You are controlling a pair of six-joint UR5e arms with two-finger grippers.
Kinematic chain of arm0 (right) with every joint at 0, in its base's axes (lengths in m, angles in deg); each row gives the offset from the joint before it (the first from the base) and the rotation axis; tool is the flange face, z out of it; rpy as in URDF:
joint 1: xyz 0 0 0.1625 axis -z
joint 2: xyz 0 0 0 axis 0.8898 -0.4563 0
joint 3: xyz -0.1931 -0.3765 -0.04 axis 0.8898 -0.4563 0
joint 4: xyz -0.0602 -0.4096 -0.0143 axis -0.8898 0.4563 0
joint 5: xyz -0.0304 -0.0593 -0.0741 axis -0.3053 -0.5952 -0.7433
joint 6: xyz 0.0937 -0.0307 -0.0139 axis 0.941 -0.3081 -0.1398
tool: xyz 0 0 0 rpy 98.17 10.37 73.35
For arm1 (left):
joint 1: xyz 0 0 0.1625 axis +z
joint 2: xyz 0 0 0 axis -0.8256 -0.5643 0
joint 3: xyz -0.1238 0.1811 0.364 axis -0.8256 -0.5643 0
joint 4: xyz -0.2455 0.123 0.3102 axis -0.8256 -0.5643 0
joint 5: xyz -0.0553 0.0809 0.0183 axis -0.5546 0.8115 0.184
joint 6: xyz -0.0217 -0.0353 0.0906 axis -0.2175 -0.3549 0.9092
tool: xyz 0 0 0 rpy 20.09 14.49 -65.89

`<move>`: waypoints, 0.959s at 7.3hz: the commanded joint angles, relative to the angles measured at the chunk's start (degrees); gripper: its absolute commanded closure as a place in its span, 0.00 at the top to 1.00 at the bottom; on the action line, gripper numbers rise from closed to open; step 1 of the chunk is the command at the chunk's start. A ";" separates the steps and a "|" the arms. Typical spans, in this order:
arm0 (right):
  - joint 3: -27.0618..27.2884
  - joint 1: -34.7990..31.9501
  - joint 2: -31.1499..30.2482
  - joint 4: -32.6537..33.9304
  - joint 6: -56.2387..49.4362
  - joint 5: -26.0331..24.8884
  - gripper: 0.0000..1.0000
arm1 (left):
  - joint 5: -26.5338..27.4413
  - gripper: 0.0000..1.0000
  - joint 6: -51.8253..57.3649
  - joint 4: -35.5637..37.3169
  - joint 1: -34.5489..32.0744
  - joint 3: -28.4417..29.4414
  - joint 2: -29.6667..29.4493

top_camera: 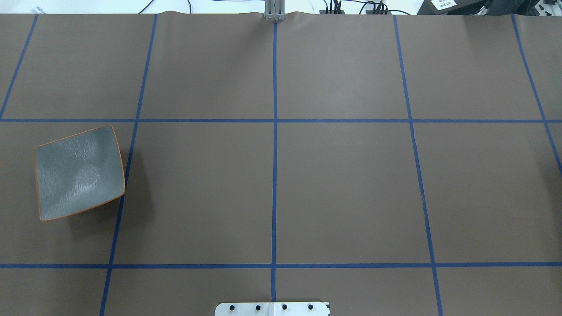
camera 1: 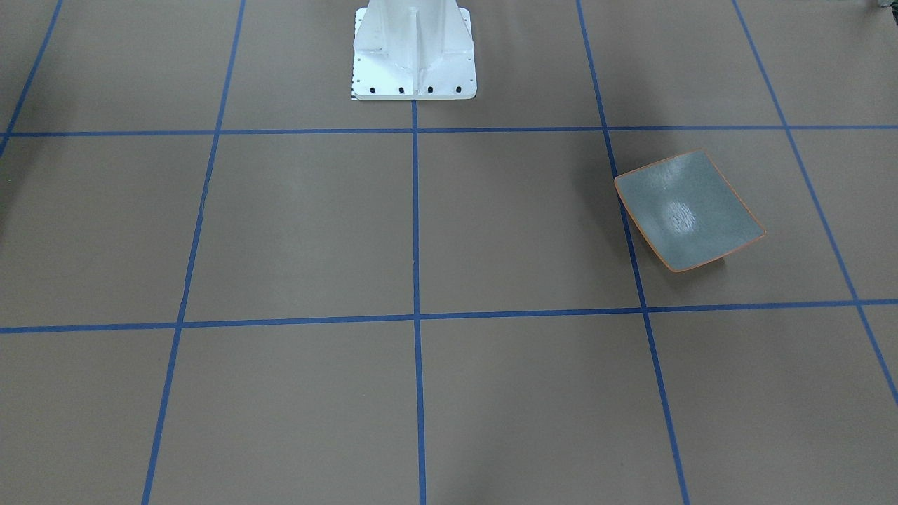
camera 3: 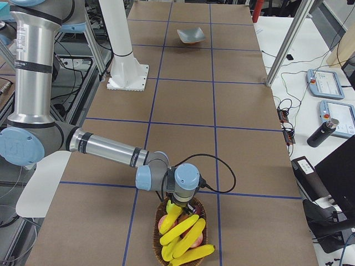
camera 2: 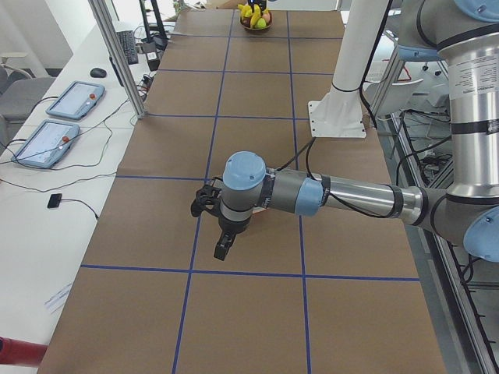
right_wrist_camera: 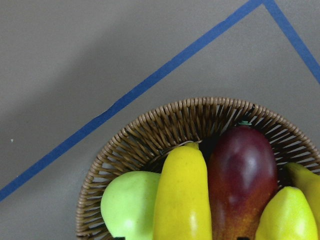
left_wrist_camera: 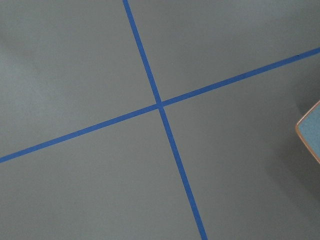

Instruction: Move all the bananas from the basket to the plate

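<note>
While the bananas [camera 3: 182, 229] gleam yellow, the plate [top_camera: 79, 173] looks grey-green.

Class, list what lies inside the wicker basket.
Yellow bananas lie on top in the basket, with a green fruit, a dark red fruit and a yellow-green fruit. The basket's bottom is covered by them.
</note>
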 commanded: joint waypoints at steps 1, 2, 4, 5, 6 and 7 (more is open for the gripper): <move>0.13 0.00 0.08 -0.12 0.23 -0.02 0.23 | -0.01 1.00 0.03 -0.01 0.00 0.04 0.03; 0.31 0.00 0.17 -0.12 0.23 -0.02 0.00 | -0.01 1.00 0.03 -0.01 0.00 0.13 0.03; 0.75 -0.52 0.61 -0.21 0.23 0.07 0.00 | -0.09 1.00 0.03 -0.01 0.00 0.13 0.20; 2.84 -2.01 1.13 0.48 0.41 0.15 0.00 | -0.09 1.00 0.12 0.07 0.00 0.13 0.21; 3.64 -3.85 2.01 1.88 0.49 0.07 0.00 | -0.18 1.00 0.04 -0.01 0.00 0.30 0.21; 3.91 -5.26 4.63 4.42 0.58 -0.02 0.00 | -0.18 1.00 0.12 -0.01 0.00 0.39 0.21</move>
